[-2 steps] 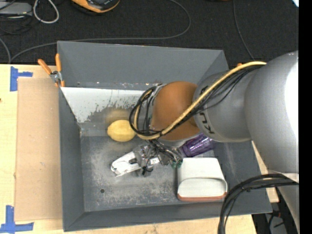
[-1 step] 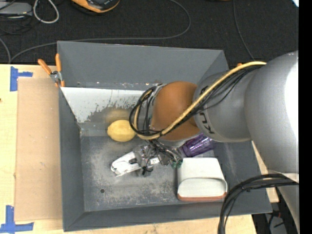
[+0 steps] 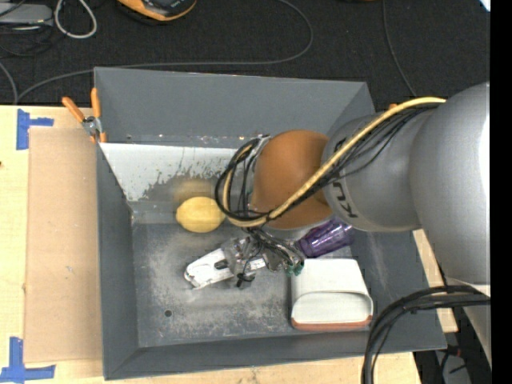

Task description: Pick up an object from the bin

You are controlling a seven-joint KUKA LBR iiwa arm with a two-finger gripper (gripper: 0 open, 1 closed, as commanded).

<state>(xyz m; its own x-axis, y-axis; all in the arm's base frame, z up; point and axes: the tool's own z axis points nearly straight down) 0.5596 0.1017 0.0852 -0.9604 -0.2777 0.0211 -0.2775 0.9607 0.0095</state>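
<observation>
Item at the gripper [image 3: 246, 266]: white-and-black plastic tool [image 3: 210, 269], flat on the grey metal bin [image 3: 176, 314] floor, extending leftward from it. We cannot tell the gripper's opening, nor whether it grips anything. We advise centring on the tool's narrow body, clear of the yellow rounded fruit [image 3: 199, 214] beyond. The arm [image 3: 424, 166] bends steeply down from the right.

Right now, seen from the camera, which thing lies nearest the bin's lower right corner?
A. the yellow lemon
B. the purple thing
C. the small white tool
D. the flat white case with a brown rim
D: the flat white case sits in the lower right corner of the bin, with the purple thing just above it and the yellow lemon up by the back slope.
</observation>
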